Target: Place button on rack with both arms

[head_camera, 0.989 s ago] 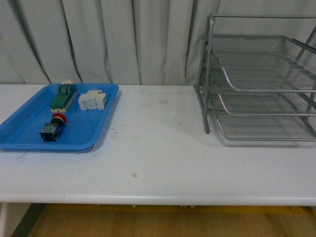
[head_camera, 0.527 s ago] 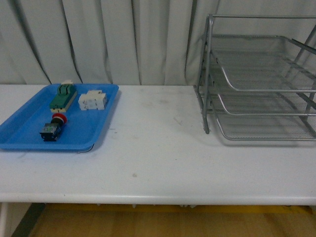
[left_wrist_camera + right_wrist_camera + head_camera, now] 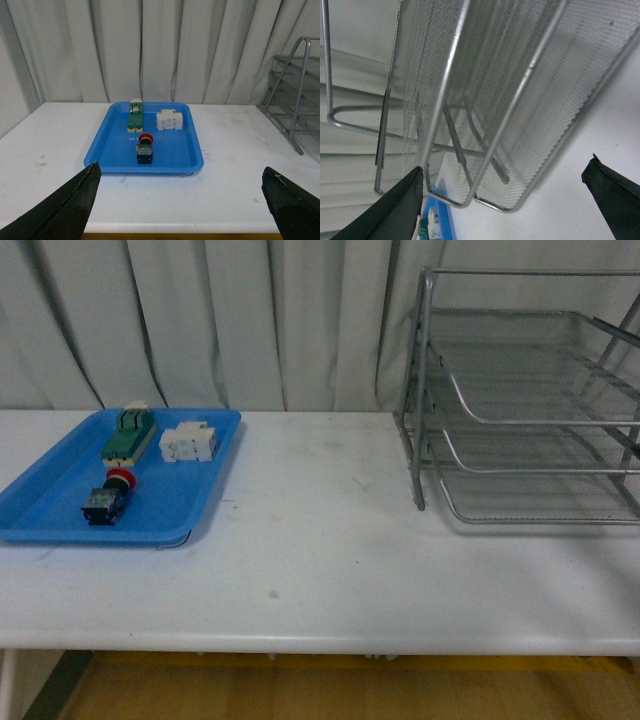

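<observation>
The button (image 3: 108, 496), with a red cap and a blue-black body, lies in the blue tray (image 3: 45, 502) at the table's left; it also shows in the left wrist view (image 3: 145, 148). The silver wire rack (image 3: 520, 400) stands at the right and fills the right wrist view (image 3: 485, 100). Neither arm shows in the front view. My left gripper (image 3: 185, 200) is open and empty, well back from the tray near the table's front edge. My right gripper (image 3: 510, 200) is open and empty, close to the front of the rack's trays.
A green-and-cream terminal block (image 3: 127, 433) and a white block component (image 3: 188, 443) lie at the back of the blue tray. A grey curtain (image 3: 200, 320) hangs behind the white table (image 3: 320, 560).
</observation>
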`<state>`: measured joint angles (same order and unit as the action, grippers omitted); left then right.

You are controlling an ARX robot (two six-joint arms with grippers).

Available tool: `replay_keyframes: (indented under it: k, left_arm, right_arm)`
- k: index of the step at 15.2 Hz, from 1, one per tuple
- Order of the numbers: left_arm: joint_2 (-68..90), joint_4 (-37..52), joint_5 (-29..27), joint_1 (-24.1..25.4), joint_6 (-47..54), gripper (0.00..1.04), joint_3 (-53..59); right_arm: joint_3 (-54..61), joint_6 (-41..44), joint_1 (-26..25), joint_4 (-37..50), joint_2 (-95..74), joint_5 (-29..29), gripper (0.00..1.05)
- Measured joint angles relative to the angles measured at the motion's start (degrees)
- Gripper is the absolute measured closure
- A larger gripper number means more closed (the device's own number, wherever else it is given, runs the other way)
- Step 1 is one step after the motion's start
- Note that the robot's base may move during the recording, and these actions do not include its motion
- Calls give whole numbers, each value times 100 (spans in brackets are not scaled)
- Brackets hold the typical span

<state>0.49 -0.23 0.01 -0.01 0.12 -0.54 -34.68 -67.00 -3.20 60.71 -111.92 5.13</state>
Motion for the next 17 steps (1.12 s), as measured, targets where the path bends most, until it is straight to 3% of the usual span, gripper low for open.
replay_keyframes:
  k: [4,11,15,17]
  left_arm:
    - [0,0,0,0,0,7,0]
    - [0,2,0,0,0,7,0]
    - [0,0,0,0,0,7,0]
    - [0,2,-2,0,0,7,0]
  right_arm:
    - [-1331,-271,221,-981,-573,-203,6]
    - [-1012,-310,398,-243,-739,-203,6]
    - [-1622,-304,385,-868,-1266,-208,6]
    - [-2142,-273,350,-1034,-1497,-278,25]
